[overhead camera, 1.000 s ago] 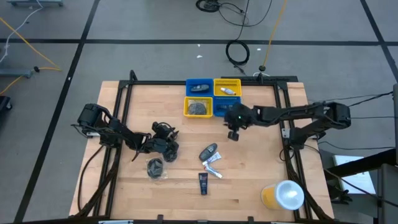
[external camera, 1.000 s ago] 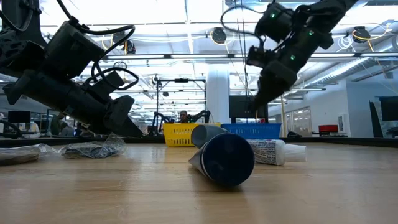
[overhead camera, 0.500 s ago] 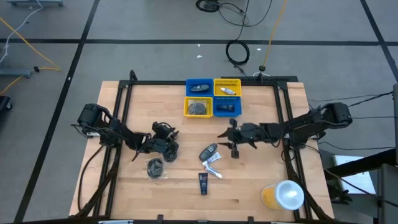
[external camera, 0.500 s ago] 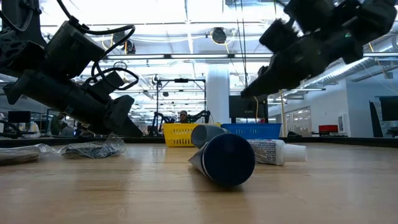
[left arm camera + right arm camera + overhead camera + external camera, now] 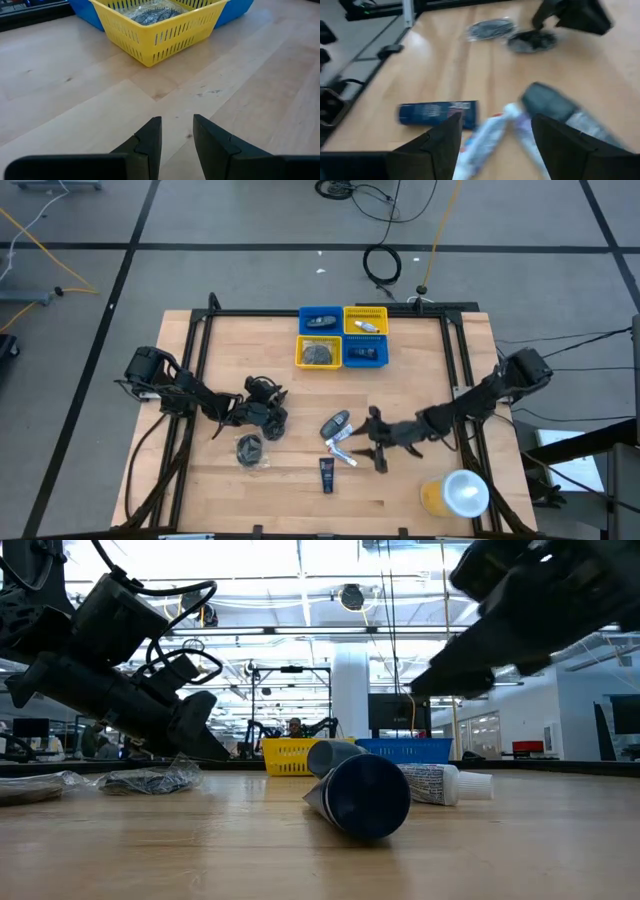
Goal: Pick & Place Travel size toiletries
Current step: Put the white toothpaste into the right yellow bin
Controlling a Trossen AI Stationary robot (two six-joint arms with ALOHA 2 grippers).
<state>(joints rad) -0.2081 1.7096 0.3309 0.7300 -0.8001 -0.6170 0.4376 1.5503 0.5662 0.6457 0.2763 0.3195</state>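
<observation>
Four toiletries lie loose at mid-table: a dark oval piece (image 5: 335, 423), two white mini tubes (image 5: 343, 452) and a dark blue tube (image 5: 326, 471). A wrapped dark disc (image 5: 249, 448) lies to their left. My right gripper (image 5: 372, 448) hovers open just right of the white tubes (image 5: 490, 134), its fingers spread on either side of the tubes' line and touching nothing. The blue tube (image 5: 437, 113) and oval piece (image 5: 549, 102) lie just beyond them. My left gripper (image 5: 268, 416) rests low over the table, slightly open (image 5: 176, 135) with nothing between its fingers.
Four small blue and yellow bins (image 5: 341, 337) stand at the far middle, with items inside them. A big yellow cup with a white lid (image 5: 457, 494) stands at the near right corner. A black frame (image 5: 455, 350) borders the table.
My right gripper has swung from beside the bins toward the table's near edge and come next to the white tubes. On the way its fingers have opened. The toiletries on the table have not moved.
</observation>
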